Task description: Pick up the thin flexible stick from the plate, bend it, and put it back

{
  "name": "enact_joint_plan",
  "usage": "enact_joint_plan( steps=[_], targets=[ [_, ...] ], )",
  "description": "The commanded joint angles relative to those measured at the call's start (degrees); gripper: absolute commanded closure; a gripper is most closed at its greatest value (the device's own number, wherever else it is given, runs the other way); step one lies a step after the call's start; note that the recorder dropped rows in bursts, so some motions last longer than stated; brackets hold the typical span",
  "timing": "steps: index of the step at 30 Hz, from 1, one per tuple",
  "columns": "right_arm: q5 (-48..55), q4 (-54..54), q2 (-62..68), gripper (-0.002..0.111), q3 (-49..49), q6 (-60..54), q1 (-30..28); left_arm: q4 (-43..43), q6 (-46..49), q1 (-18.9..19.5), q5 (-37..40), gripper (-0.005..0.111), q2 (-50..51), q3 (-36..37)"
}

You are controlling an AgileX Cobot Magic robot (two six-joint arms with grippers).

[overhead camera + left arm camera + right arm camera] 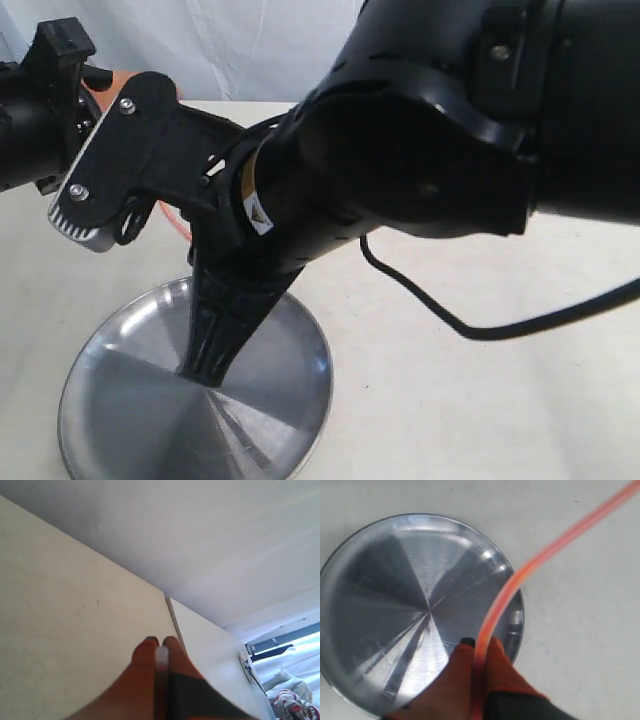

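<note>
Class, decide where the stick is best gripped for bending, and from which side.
Grip the stick near each end, coming in end-on, pinching its thin width. The right fingers hold one end over the plate, the left fingers the pale tip, leaving the middle free to arc.

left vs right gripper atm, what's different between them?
The left gripper pinches the pale tip of the thin flexible stick; the right gripper pinches its red-orange stretch, which bows away from it. The right gripper hangs above the plate; the left gripper's camera shows table and wall, no plate. Shared: both are shut on the stick, with orange pads.
</note>
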Motion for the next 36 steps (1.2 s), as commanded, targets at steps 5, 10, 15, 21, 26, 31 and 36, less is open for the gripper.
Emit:
enact_joint_plan(
  steps=[5, 10, 15, 21, 26, 31, 36],
  targets=[
    [-3.13, -3.15, -1.11, 0.108, -0.55, -11.74, 0.22, 9.97, -5.06, -0.36, -7.9, 0.107, 5.72, -3.47],
    [-2.86, -3.15, -1.11, 0.108, -0.55, -17.96, 0.22, 14.13, -7.44, -0.36, -12.0, 0.107, 9.45, -5.64],
    [-0.85, -3.15, -1.11, 0.108, -0.55, -24.51, 0.22, 16.39, -8.71, -0.36, -16.29, 0.107, 12.34, -7.61],
    [3.01, -3.15, -1.11, 0.108, -0.55, -29.34, 0.22, 19.28, -8.71, -0.36, -21.65, 0.107, 15.73, -9.65],
    [4.39, -3.15, -1.11, 0.108, -0.55, -30.77, 0.22, 19.11, -8.71, -0.36, -22.88, 0.107, 17.87, -11.04],
    [5.56, -3.15, -1.11, 0.108, -0.55, -31.04, 0.22, 18.45, -8.71, -0.36, -25.43, 0.107, 20.37, -11.26],
    [5.55, -3.29, -1.11, 0.108, -0.55, -30.93, 0.22, 18.45, -8.71, -0.36, -26.87, 0.107, 22.14, -11.26]
  ],
)
